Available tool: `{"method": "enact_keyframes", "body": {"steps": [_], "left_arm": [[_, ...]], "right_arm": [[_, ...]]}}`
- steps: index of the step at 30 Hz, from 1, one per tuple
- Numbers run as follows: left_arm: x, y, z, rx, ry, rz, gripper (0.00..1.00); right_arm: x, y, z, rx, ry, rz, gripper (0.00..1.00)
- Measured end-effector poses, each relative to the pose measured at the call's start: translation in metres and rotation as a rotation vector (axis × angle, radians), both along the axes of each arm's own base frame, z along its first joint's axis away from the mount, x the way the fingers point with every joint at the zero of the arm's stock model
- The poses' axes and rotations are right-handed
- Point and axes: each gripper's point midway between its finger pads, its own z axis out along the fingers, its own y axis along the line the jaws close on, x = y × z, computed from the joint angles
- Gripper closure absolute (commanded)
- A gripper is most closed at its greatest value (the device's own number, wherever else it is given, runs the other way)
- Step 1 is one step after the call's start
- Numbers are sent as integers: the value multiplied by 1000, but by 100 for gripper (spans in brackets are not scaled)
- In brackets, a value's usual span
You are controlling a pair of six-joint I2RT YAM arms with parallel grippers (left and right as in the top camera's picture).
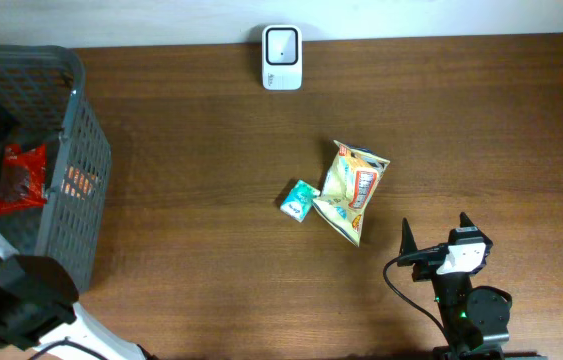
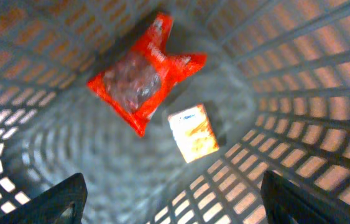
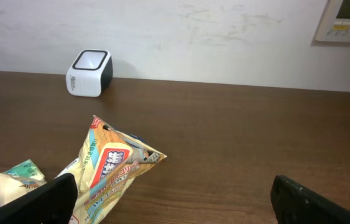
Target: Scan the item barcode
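From overhead, the white scanner [image 1: 281, 57] stands at the far edge of the table [image 1: 191, 120]. It is well apart from every candidate for scanning. A yellow snack bag [image 1: 353, 190] lies mid-table with a teal packet [image 1: 300, 200] just beside it, and a red packet [image 1: 23, 178] sits down in the grey basket [image 1: 86, 190] at the left. Which one is the item meant, I cannot tell. No barcode shows, so a lifted item may reach the scanner with its code facing away. The right gripper [image 1: 435, 232] hovers near the snack bag, jaws spread, touching nothing.

Through the left wrist camera, which is blurred, the red packet [image 2: 140, 78] lies on the basket floor with a small orange box [image 2: 193, 132] just beside it. A slack bag could fold out of a pinch, and the close mesh walls could snag a finger. The left gripper [image 2: 173, 183] hangs above them, its fingers [image 2: 63, 199] wide apart and empty.

At the right wrist, the snack bag [image 3: 115, 168] and teal packet [image 3: 7, 183] lie close together ahead of the right gripper [image 3: 171, 183]. Closing carelessly might catch both, or only a loose corner. Its fingers [image 3: 324, 202] stand fully apart, holding nothing. The scanner [image 3: 89, 73] waits far back by the wall.
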Motion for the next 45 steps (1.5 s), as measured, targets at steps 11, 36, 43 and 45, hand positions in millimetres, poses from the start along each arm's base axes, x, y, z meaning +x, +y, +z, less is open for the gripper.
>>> {"method": "enact_keyframes", "body": {"steps": [11, 36, 43, 45], "left_arm": [[9, 5, -98, -149, 213, 1, 13], [-2, -31, -157, -318, 368, -106, 20], [-19, -33, -108, -249, 340, -101, 18], [-25, -35, -91, -233, 322, -101, 18]], "right_arm": [[0, 0, 0, 0, 0, 0, 2], [0, 0, 0, 0, 0, 0, 2], [0, 0, 0, 0, 0, 0, 2], [0, 0, 0, 1, 0, 0, 2]]}}
